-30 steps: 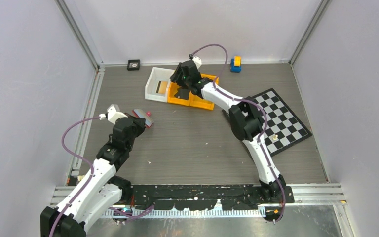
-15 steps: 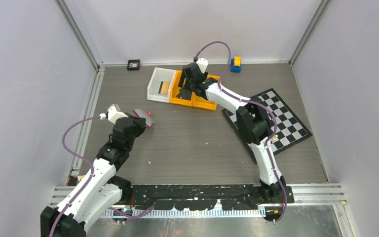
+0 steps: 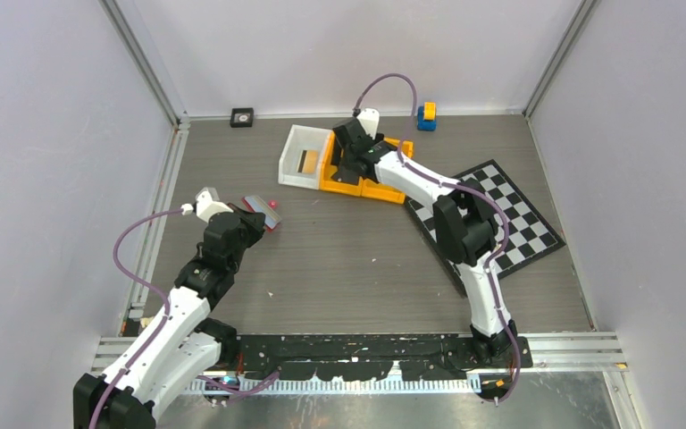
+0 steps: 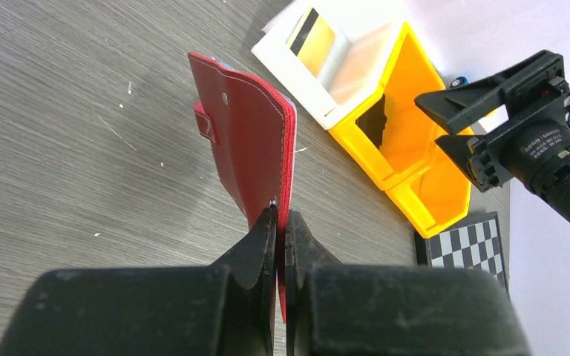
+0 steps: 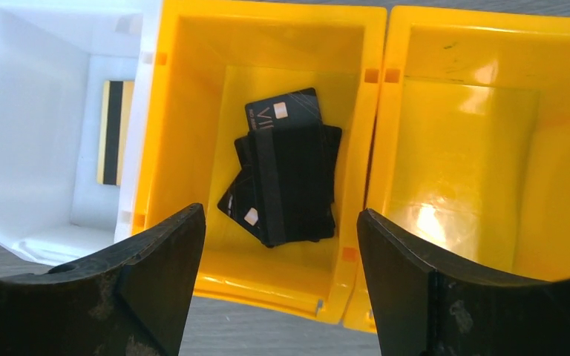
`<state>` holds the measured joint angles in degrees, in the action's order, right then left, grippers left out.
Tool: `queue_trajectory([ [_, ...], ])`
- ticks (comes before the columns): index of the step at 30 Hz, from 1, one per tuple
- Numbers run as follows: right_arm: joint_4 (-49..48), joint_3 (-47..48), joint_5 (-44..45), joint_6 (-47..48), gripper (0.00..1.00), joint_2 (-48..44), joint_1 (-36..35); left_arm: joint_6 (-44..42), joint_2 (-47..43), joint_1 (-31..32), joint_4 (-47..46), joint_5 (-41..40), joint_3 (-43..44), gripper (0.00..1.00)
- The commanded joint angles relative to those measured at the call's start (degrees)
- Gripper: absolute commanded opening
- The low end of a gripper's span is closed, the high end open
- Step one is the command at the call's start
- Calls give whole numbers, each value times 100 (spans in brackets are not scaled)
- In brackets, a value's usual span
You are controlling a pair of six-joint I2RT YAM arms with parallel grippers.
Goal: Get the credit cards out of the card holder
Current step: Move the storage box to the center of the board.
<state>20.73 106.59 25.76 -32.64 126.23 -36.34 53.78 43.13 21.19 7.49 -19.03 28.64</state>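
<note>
The left claw (image 4: 277, 222) clamps the red card holder (image 4: 245, 141) by one edge, standing it on edge over the bench (image 4: 59, 148). The right claw (image 5: 278, 230) hangs wide open and empty above a yellow bin (image 5: 267, 44) of black cards (image 5: 289, 178). A tan card (image 5: 113, 133) lies in the neighbouring white bin (image 5: 15, 111). The step appears to be a drop-off. Next, the right claw will close again while still over the bins.

2 yellow bins (image 5: 193, 111), 1 white bin (image 5: 37, 74), 1 orange card (image 5: 113, 132), 1 red card holder (image 4: 245, 148), 1 chequered board (image 3: 509, 219); black cards (image 5: 289, 185) stacked, count unclear.
</note>
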Motion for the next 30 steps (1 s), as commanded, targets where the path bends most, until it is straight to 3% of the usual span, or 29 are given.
queue_trajectory([
  [1,148,-185,577,227,80,-634,-46,-61,-10,-36,-388,-24,45,0],
  [6,-524,-834,490,230,80,-1069,-46,-69,32,-36,-406,26,57,0],
  [17,306,-89,522,26,80,-264,23,-113,55,-36,-355,-1,84,0],
  [22,318,-188,118,-236,75,-59,235,-109,46,-36,-347,4,97,0],
  [27,438,-161,-126,-191,60,87,285,-105,93,-36,-371,49,102,0],
  [30,491,-228,-210,-17,35,-34,279,-106,124,-36,-371,53,105,0],
])
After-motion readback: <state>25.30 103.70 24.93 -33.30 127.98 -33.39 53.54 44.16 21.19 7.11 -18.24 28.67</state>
